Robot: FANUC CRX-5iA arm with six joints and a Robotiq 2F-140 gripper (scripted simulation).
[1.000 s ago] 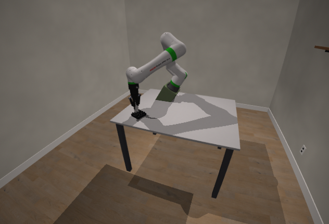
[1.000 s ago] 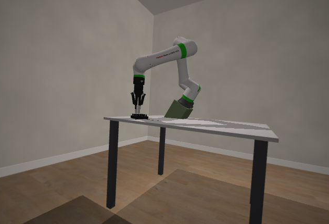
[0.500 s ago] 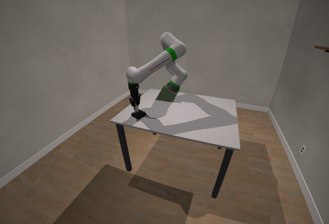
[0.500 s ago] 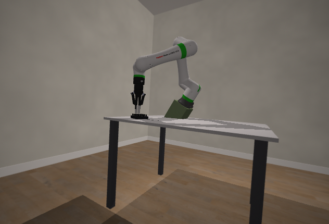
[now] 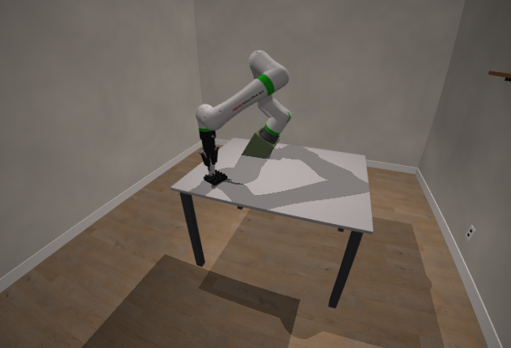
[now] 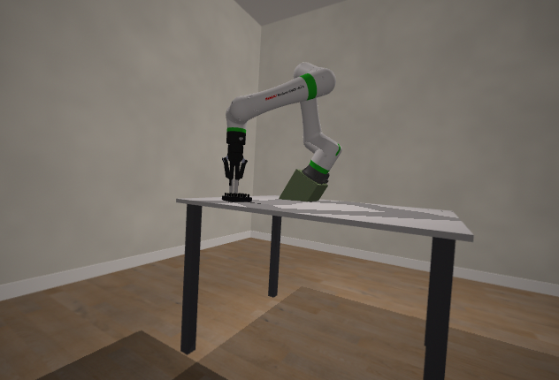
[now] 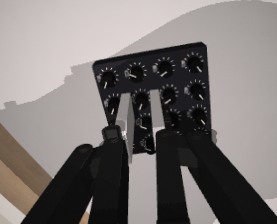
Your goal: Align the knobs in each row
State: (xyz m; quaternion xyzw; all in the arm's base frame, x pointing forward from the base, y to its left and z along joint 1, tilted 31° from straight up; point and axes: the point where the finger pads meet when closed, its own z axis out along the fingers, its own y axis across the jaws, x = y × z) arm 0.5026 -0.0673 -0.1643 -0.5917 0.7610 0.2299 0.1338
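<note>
The black knob box (image 5: 215,178) (image 6: 236,198) (image 7: 151,56) stands on the table. In the wrist view its names lie left of the knobs, so row A is the right column. My gripper (image 5: 212,172) (image 6: 233,192) (image 7: 141,105) points down at the box, pale fingertips narrowly apart; I see nothing gripped. Knob C2 (image 7: 141,100) shows in the gap, its line roughly downward in the image. The lines of knob C1 (image 7: 136,73) and knob C3 (image 7: 146,122) look more leftward. Visible row A lines run lower right. The fingers hide part of rows C and D; the lowest knobs are partly hidden.
The box stands near a corner of the white table (image 5: 289,176) (image 6: 333,207). A thin dark cable (image 5: 235,182) runs from its rear side. The arm's green base block (image 5: 259,146) (image 6: 302,186) stands farther back. The arm's shadow falls across the table.
</note>
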